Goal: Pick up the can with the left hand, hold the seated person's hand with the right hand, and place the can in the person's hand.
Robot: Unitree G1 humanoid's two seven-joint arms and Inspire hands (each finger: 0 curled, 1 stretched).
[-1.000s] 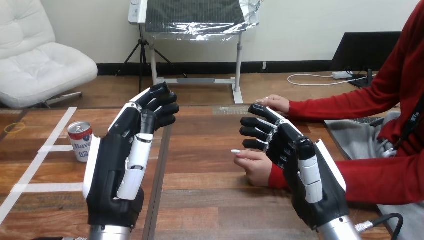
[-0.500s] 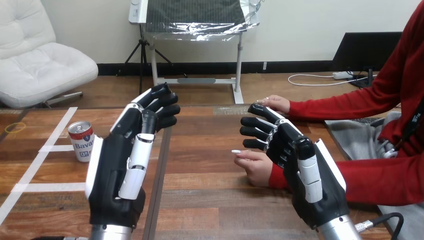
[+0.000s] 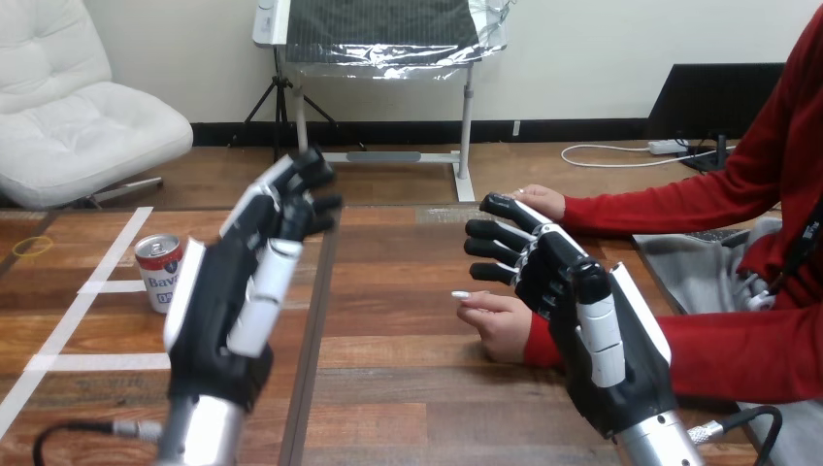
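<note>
A red and white can (image 3: pixel 159 273) stands upright on the wooden table (image 3: pixel 408 291) at the left. My left hand (image 3: pixel 233 301) is raised just right of the can, apart from it, fingers straight and open. My right hand (image 3: pixel 582 320) hovers open at the right, fingers relaxed and pointing left. Beside and partly under it rests the person's nearer hand (image 3: pixel 500 320), loosely curled on the table, with a red sleeve. The two look close, and I cannot tell if they touch. The person's farther hand (image 3: pixel 539 201) lies flat at the table's far edge.
White tape lines (image 3: pixel 87 291) cross the table's left part, next to the can. A yellow rubber band (image 3: pixel 32 247) lies at the far left. A grey cloth (image 3: pixel 689 262) lies at the right edge under the person's arm.
My left hand has shifted a little, its wrist now showing at the bottom. The right hand, the can and the person's hands have stayed where they were.
</note>
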